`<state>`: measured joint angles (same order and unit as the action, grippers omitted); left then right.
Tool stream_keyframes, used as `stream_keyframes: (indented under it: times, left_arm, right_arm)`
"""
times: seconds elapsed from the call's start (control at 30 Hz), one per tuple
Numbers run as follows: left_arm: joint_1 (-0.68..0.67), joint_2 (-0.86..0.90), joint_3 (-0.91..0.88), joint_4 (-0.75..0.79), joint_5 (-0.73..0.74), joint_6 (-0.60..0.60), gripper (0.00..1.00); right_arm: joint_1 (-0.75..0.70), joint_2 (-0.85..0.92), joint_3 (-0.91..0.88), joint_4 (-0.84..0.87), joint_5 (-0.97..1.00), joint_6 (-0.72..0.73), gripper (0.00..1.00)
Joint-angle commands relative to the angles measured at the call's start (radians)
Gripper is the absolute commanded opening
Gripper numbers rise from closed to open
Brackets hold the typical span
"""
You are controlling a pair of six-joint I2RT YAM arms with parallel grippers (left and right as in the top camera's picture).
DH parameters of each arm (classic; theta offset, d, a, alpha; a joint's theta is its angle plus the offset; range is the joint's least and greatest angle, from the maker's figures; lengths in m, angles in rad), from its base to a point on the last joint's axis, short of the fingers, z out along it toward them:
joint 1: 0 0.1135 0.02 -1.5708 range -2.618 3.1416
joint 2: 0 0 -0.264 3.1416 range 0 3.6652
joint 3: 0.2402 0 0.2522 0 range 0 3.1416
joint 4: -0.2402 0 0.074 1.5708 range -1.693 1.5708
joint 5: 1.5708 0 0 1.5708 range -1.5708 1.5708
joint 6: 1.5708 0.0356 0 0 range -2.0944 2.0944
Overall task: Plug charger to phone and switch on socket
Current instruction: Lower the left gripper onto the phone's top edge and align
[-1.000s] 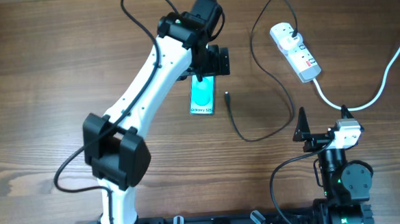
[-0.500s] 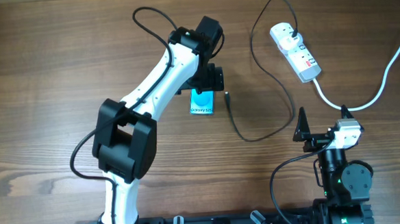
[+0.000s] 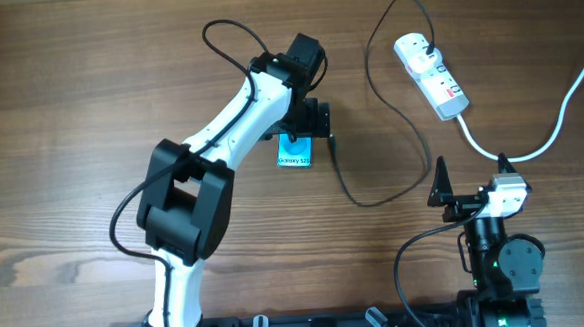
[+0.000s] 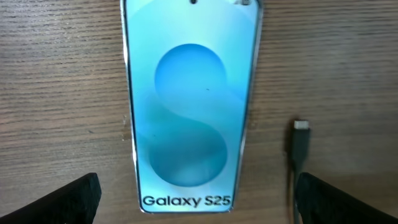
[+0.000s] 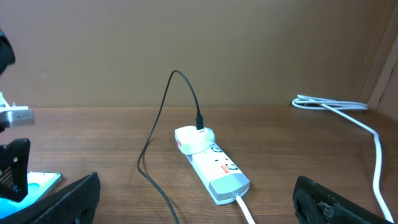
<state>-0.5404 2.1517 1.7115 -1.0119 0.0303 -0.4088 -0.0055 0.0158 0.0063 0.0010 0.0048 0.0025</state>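
The left hand (image 3: 306,121), released and holding nothing, is sinking closer over the phone (image 4: 189,112), which is lying flat on the worktop (image 3: 59,116) with the charger (image 4: 300,142) tip loose just beside its long edge, so the plugging-in is only now getting lined up.

A slim rectangular smartphone (image 4: 189,106) with a bright cyan-turquoise screen is lying flat and face up, showing the dark text "Galaxy S25" near one short edge. A long thin black cable (image 3: 379,201) is curling loosely between the smartphone and an elongated white plastic power strip (image 3: 432,76) with small red switches. The cable's small metal-tipped connector (image 4: 301,138) is resting just beside the smartphone's long edge, near the text end, not touching it. Its other end is running into a white plug (image 5: 194,138) sitting at one end of the power strip. A thick white cord (image 5: 377,162) is trailing from the opposite end.
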Motion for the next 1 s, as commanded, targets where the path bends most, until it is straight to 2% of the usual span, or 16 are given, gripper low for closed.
stream_keyframes:
  times: [0.0, 0.4, 0.6, 0.97]
  left_arm:
    - [0.015, 0.072, -0.004, 0.006, -0.027, -0.018, 1.0]
    - [0.012, 0.119, -0.005, 0.041, -0.021, -0.018, 1.0]
    - [-0.006, 0.123, -0.005, 0.071, -0.093, -0.019, 1.0]
    - [-0.008, 0.124, -0.005, 0.126, -0.11, -0.048, 1.0]
  right_arm:
    - [-0.005, -0.005, -0.001, 0.006, 0.01, -0.002, 1.0]
    - [-0.005, -0.005, -0.001, 0.006, 0.01, -0.002, 1.0]
    - [-0.005, -0.005, -0.001, 0.006, 0.01, -0.002, 1.0]
    - [-0.005, -0.005, -0.001, 0.006, 0.01, -0.002, 1.0]
